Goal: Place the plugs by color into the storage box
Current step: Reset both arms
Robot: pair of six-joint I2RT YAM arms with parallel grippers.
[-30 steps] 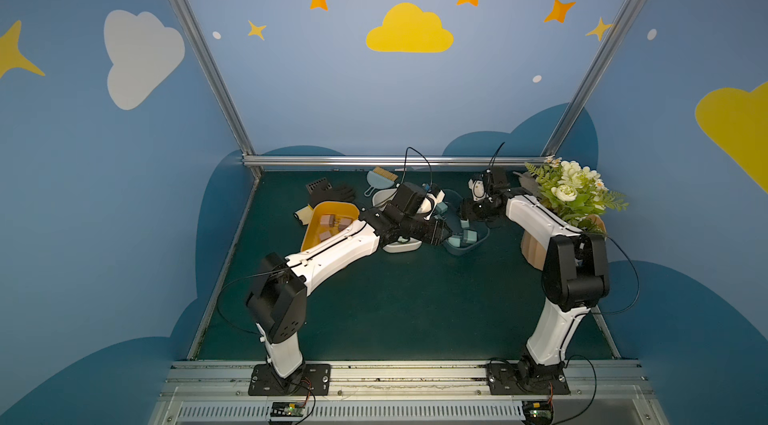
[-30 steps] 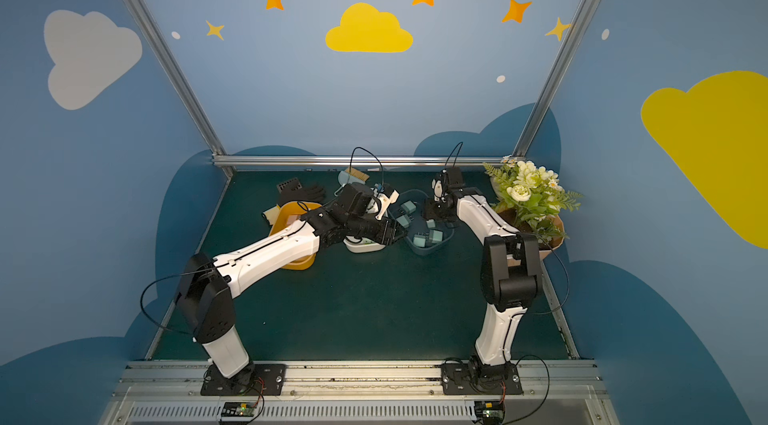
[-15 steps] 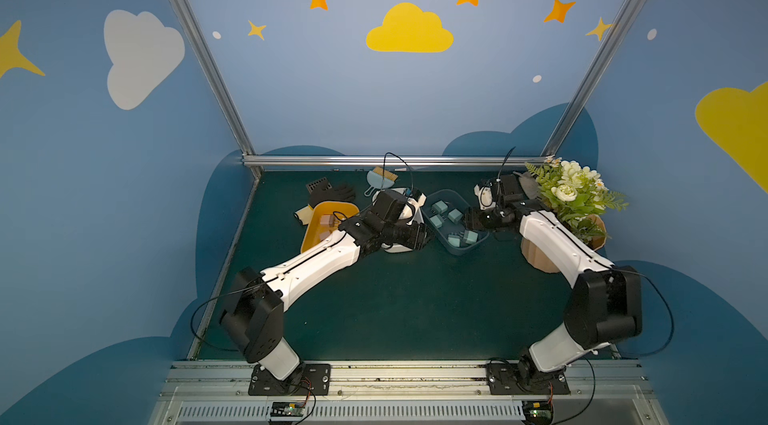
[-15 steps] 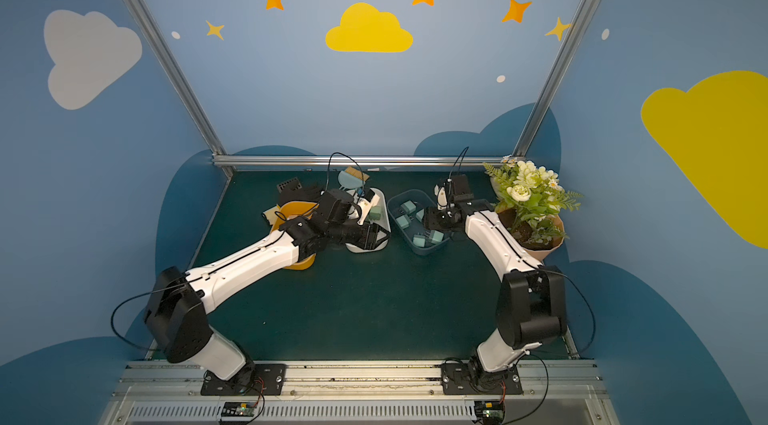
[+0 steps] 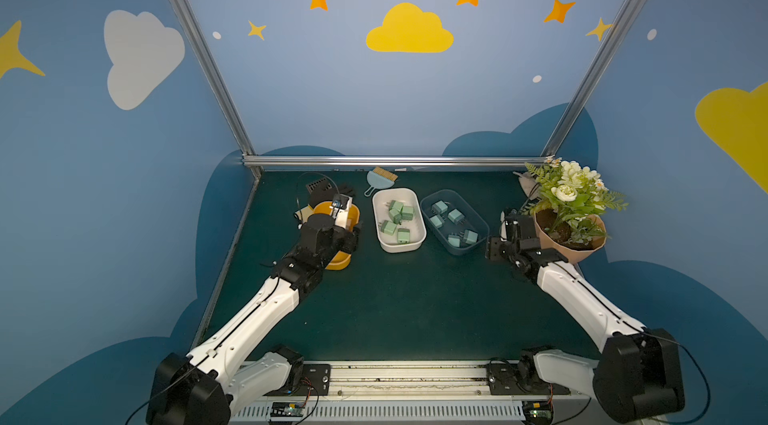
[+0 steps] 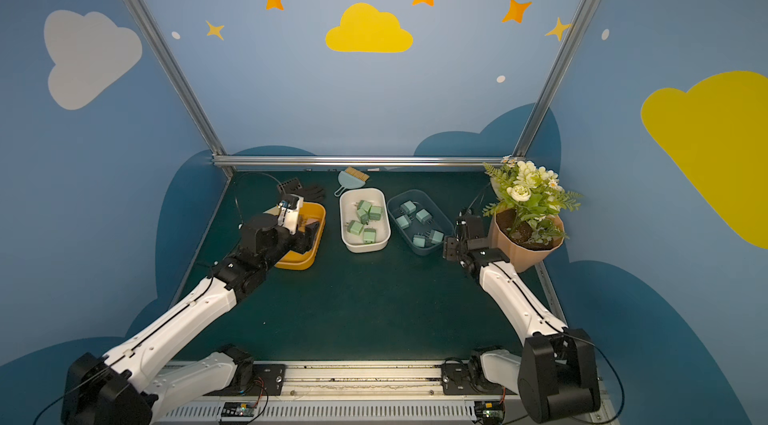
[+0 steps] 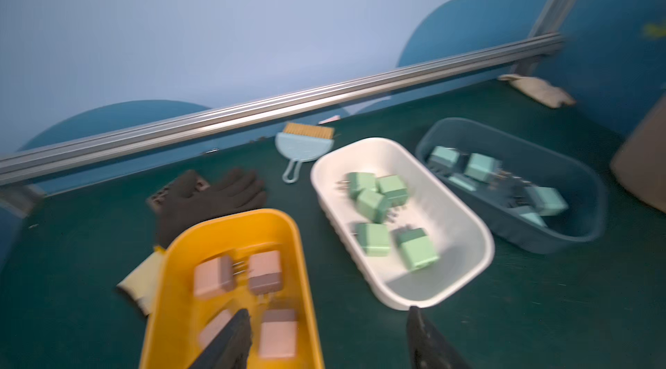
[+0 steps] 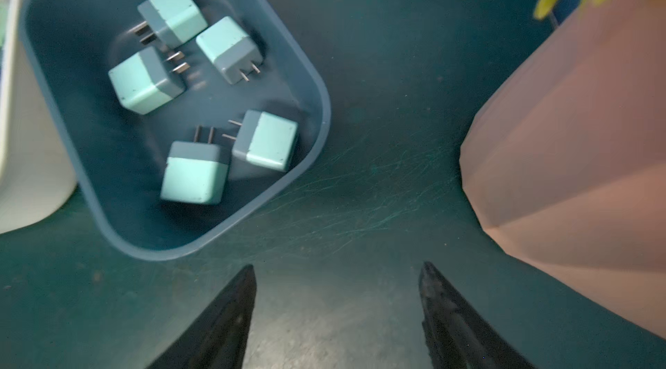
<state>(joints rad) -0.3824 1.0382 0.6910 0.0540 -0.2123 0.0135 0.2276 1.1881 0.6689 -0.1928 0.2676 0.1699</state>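
Three storage boxes stand in a row at the back. The yellow box (image 7: pixel 230 221) holds several pink plugs (image 7: pixel 265 271). In the white box (image 5: pixel 405 246) lie several green plugs (image 5: pixel 401 213), and the blue box (image 8: pixel 90 176) holds several light blue plugs (image 8: pixel 194 178). My left gripper (image 7: pixel 328 309) hangs open over the yellow box's near end, one finger above the pink plugs, nothing between the jaws. My right gripper (image 8: pixel 338 264) is open and empty above bare mat, between the blue box and the flower pot.
A pink pot of flowers (image 5: pixel 569 236) stands close to my right wrist. Behind the boxes lie a small blue brush (image 5: pixel 380 180) and a black glove (image 7: pixel 216 194). A beige cloth (image 7: pixel 540 91) sits in the back right corner.
My left arm swung left from the white box to the yellow box. My right arm drew back from over the blue box toward the pot. Both grippers' jaws spread wider.
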